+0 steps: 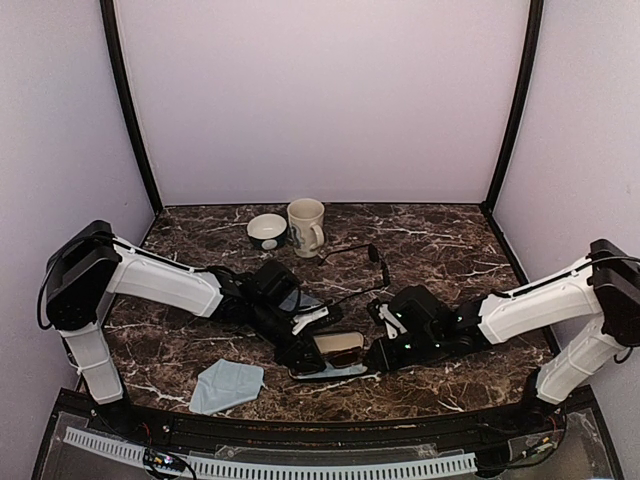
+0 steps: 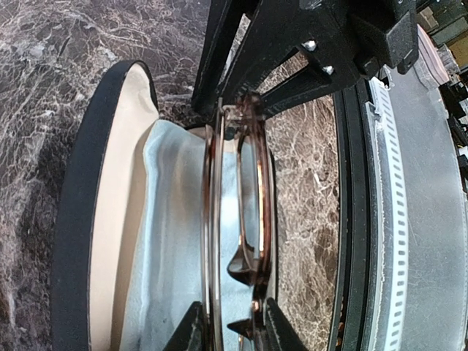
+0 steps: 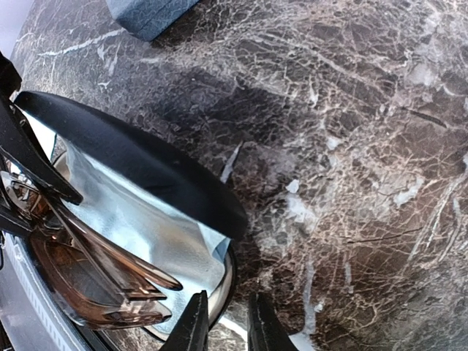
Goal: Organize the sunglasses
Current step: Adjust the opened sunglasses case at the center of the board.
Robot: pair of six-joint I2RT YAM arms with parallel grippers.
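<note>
Two pairs of sunglasses on the dark marble table (image 1: 450, 250). Nearer of them, the brownish pair (image 2: 245, 219), folded and set inside the open black oval case (image 2: 73, 219), over a pale blue liner (image 2: 172, 248) spread across the cream interior. Clamped on that brownish pair from the left end: the left gripper (image 2: 234, 327), one finger against each side of the folded frame.

At the right end of the case, the right gripper (image 3: 225, 325), fingers drawn close with only a narrow gap, pinched on the rim of the lower shell. Lid tilted up on the far side. Case and both grippers together at the near middle of the table, just short of the near edge.

Farther back and slightly right, well apart from the case, the thin black wire-framed pair (image 1: 374, 253), lying unfolded on bare marble with slim arms spread.

At the far middle, a cream mug (image 1: 306, 227) with a dark-sided bowl (image 1: 267, 231) just to its left. At the near left, a crumpled blue cloth (image 1: 227, 385), apart from the case.
</note>
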